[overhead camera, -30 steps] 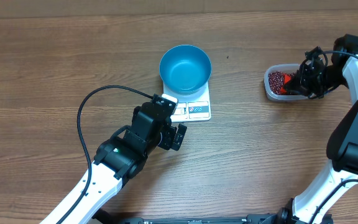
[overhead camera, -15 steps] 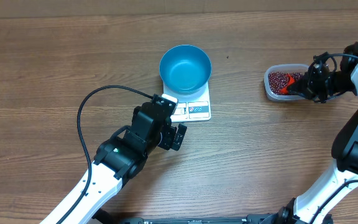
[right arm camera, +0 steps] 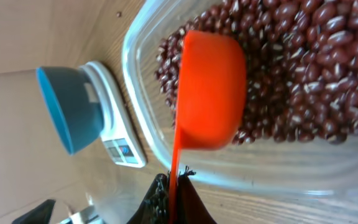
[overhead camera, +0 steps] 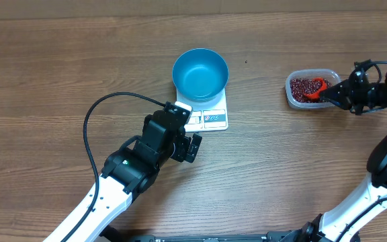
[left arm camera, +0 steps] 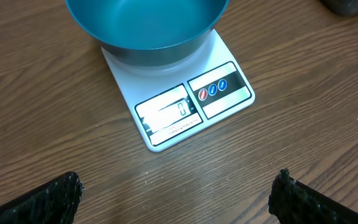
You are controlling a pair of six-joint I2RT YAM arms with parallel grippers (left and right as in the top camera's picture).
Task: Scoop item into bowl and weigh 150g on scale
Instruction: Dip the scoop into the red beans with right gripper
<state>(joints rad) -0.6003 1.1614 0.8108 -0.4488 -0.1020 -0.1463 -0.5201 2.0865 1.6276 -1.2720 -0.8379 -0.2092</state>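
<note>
From above, we see the blue bowl (overhead camera: 200, 72) sitting on the white scale (overhead camera: 211, 119) at the top centre of the wooden counter (overhead camera: 59, 60). It covers most of the scale and leaves only the panel strip along the lower edge. The bowl's inside looks plain blue. Just below and left of the scale, the left fingers (overhead camera: 194, 147) stand apart, holding nothing. Only one shows plainly, as the other is lost against the dark wrist. A black cable (overhead camera: 93, 128) loops to the arm's left. Toward the right edge, a clear container (overhead camera: 290, 91) holds the beans (overhead camera: 302, 87). The right fingers (overhead camera: 335, 95) are together on the handle of a red scoop (overhead camera: 319, 85), whose cup lies over the beans.

In the left wrist view, the bowl is cut off by the top edge. The scale's display (left arm camera: 166, 115) and round buttons (left arm camera: 213, 90) face us, but the reading is too faint to make out. The fingers appear only as dark tips in the two bottom corners, wide apart and clear of the scale.

The right wrist view is turned sideways. The scoop's cup fills the middle and hides the beans beneath it. Only a smooth red face shows, so we cannot tell whether it carries any. Its thin handle runs down to the bottom edge, where the fingers clamp it, their tips in view. The bowl and scale sit small at the left, well apart from the container.
</note>
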